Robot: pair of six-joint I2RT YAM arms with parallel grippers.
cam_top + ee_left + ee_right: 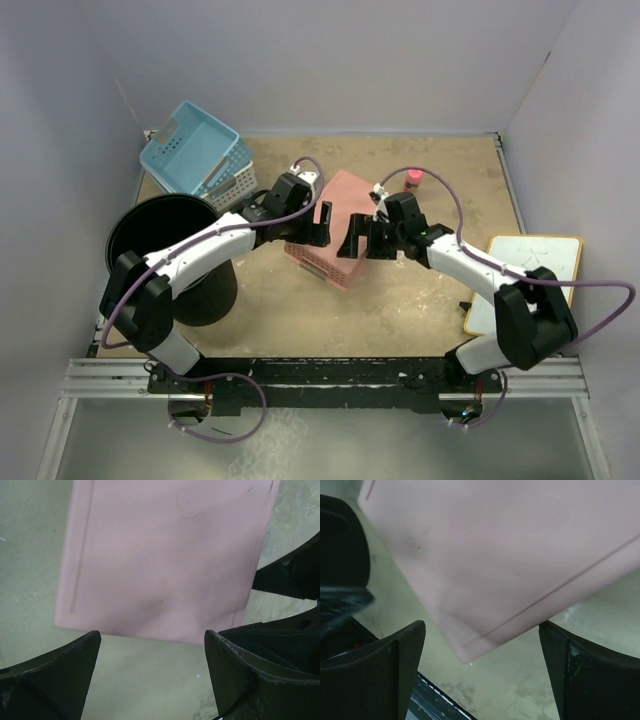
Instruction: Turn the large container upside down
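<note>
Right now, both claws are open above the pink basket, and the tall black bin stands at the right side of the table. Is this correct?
Not fully. The tall black bin stands at the left side of the table; the top external view shows it. The rest holds: the left claw and the right claw are open above the pink basket.

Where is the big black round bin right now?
In the top view, the tall black ribbed plastic bin stands at the table's left edge, beside the blue perforated plastic basket.
</note>
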